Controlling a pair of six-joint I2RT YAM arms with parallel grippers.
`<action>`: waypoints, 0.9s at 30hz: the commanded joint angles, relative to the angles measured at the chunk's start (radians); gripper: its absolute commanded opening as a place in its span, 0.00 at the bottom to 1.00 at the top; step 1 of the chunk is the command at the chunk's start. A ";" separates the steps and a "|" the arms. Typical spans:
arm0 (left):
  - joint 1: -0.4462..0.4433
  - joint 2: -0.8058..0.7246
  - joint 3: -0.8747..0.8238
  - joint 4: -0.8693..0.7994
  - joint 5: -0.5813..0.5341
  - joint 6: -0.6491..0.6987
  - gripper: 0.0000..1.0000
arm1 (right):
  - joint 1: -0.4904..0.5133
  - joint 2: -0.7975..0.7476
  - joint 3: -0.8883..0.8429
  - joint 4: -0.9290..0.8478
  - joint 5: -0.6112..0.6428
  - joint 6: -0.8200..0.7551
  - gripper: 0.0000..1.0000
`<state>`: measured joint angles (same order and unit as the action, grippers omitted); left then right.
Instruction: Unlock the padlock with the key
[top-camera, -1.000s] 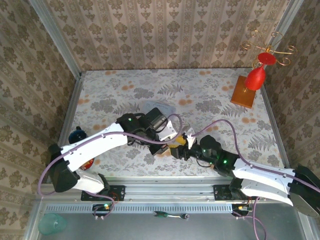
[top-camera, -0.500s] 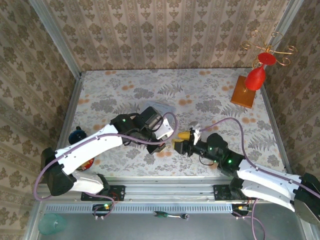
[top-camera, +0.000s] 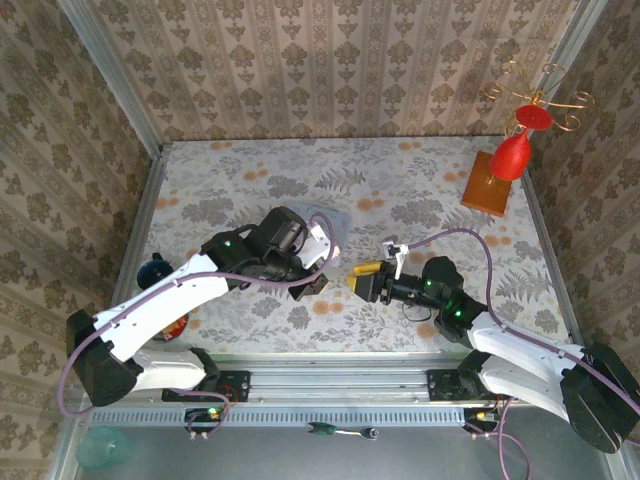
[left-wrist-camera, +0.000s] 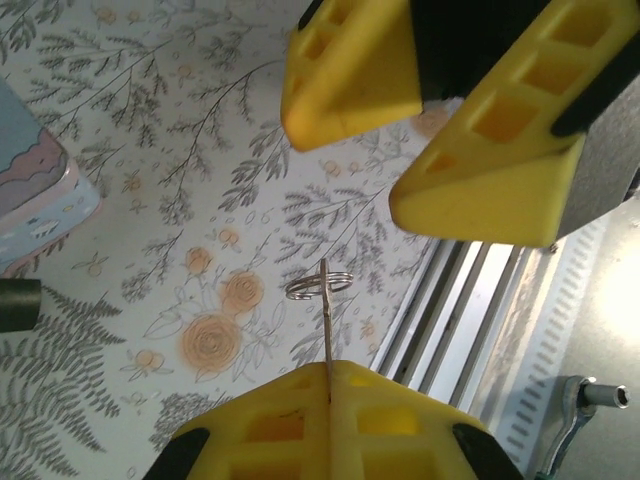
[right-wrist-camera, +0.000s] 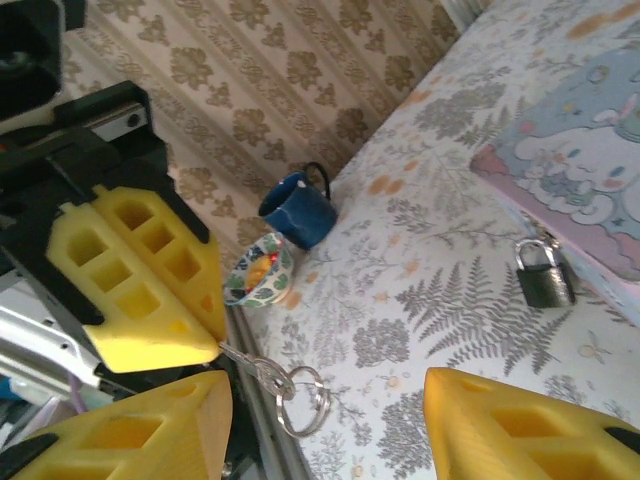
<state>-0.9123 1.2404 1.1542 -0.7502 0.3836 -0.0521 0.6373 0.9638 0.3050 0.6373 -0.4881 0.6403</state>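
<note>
top external. floral-printed tabletop (top-camera: 420, 190), boxed in by patterned walls. white left arm (top-camera: 170, 295) comes in from the near left, white right arm (top-camera: 520, 350) from the near right. the two sets of jaws face each other over the near middle, close but apart. pastel cartoon tin box (top-camera: 330, 222) lies partly under the left wrist. red goblet-shaped piece (top-camera: 512, 152) hangs upside down from a gold wire rack with an orange wooden base (top-camera: 487, 190) in the far right corner. dark blue enamel mug (top-camera: 155, 268) sits at the left edge.

left wrist. left jaws: the yellow fingers (left-wrist-camera: 330, 430) are pressed together on a thin silvery key (left-wrist-camera: 327, 335). a wire split ring (left-wrist-camera: 320, 287) hangs at the key's outer end. the two yellow fingers (left-wrist-camera: 490, 150) of the right jaws sit beyond the ring, spread apart and clear of it. one corner of the tin box (left-wrist-camera: 40, 200) is at the left edge.

right wrist. right jaws: set wide, gripping nothing; the yellow fingers (right-wrist-camera: 530, 430) flank the bottom of the view. the key (right-wrist-camera: 245, 357) juts from the left jaws opposite, its ring (right-wrist-camera: 305, 400) hanging in the gap, nearer one finger. tiny dark-bodied padlock with a thin silvery shackle (right-wrist-camera: 543, 272) lies flat on the tabletop (right-wrist-camera: 420, 300), just beside the tin box's (right-wrist-camera: 590, 180) near edge and well apart from the key. cannot tell if it is locked. the blue mug (right-wrist-camera: 300, 210) stands just beside a small patterned bowl (right-wrist-camera: 258, 270) at the tabletop's edge.
</note>
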 joint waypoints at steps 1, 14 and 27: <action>0.012 -0.024 -0.012 0.054 0.075 -0.020 0.00 | -0.002 0.018 0.002 0.094 -0.078 0.021 0.52; 0.017 -0.034 -0.023 0.076 0.110 -0.023 0.00 | 0.002 0.053 0.019 0.130 -0.134 0.022 0.44; 0.024 -0.042 -0.020 0.076 0.101 -0.023 0.00 | 0.018 0.066 0.036 0.117 -0.165 -0.002 0.32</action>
<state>-0.9005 1.2217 1.1381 -0.6861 0.4721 -0.0601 0.6460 1.0298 0.3077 0.7372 -0.6243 0.6548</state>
